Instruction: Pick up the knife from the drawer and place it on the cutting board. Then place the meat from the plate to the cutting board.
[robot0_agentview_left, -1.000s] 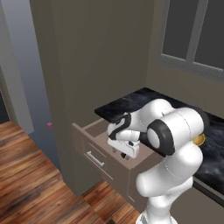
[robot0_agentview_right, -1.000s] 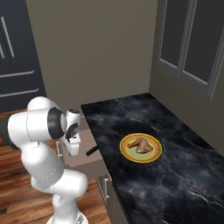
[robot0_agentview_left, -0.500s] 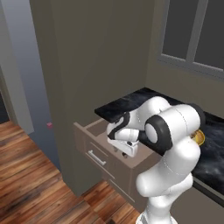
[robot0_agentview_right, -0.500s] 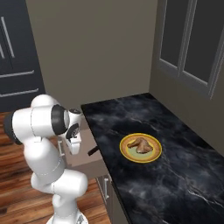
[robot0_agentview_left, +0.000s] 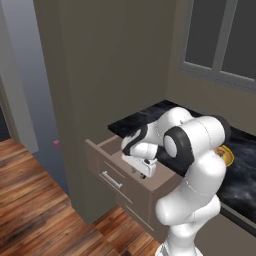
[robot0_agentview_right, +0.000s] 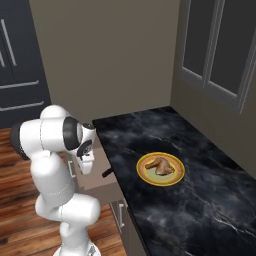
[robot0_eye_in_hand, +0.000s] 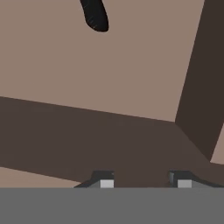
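Bench (robot0_agentview_right: 210, 200) of black marble runs off to the right of the jaws, seen in part from the right base camera. Drawer (robot0_agentview_left: 107, 165) stands pulled out under its far end, and the jaws (robot0_eye_in_hand: 142, 181) reach down inside it; whether they grip anything cannot be told. Plate (robot0_agentview_right: 160, 169) with the meat (robot0_agentview_right: 160, 164) lies well apart from them. Knife (robot0_eye_in_hand: 95, 15): the hand camera shows its black handle on the drawer floor ahead of the fingertips (robot0_eye_in_hand: 106, 183).
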